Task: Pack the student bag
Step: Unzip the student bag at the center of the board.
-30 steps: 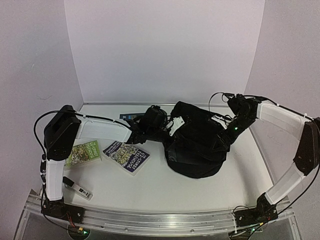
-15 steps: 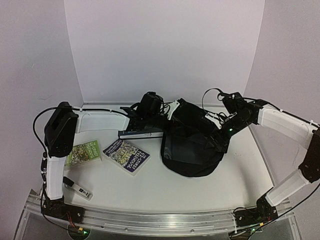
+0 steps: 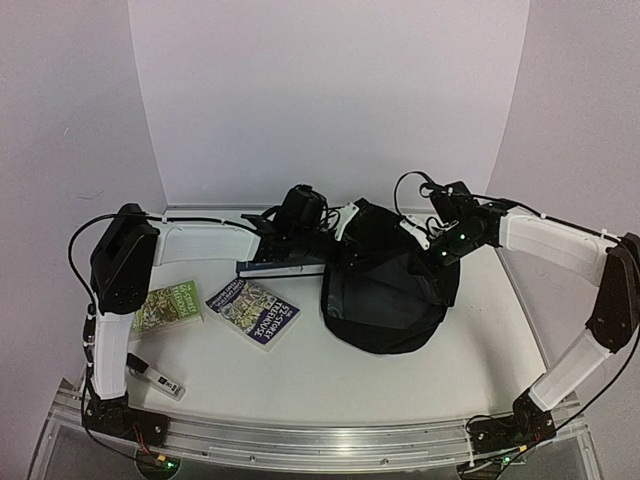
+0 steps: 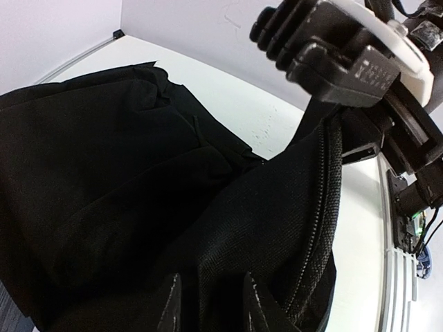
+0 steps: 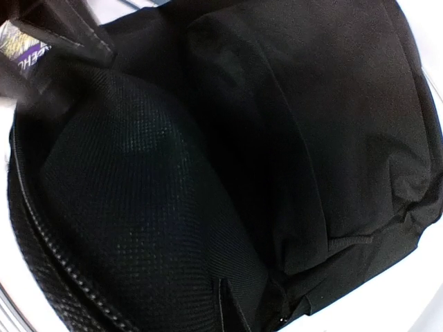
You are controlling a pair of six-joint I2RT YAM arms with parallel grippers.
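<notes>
student bag (image 3: 385,300) zip edge pinched in closed right hand (image 3: 425,240); left hand (image 4: 211,304) narrowly parted on its fabric.

The bag (image 3: 385,305), big, soft and black, lies slumped right of centre, midway between near and far. Its zip (image 4: 315,207) is undone; the open mouth faces up, showing black mesh lining (image 5: 138,228).

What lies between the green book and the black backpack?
In the top view, a purple book lies flat between the green book and the student bag.
</notes>
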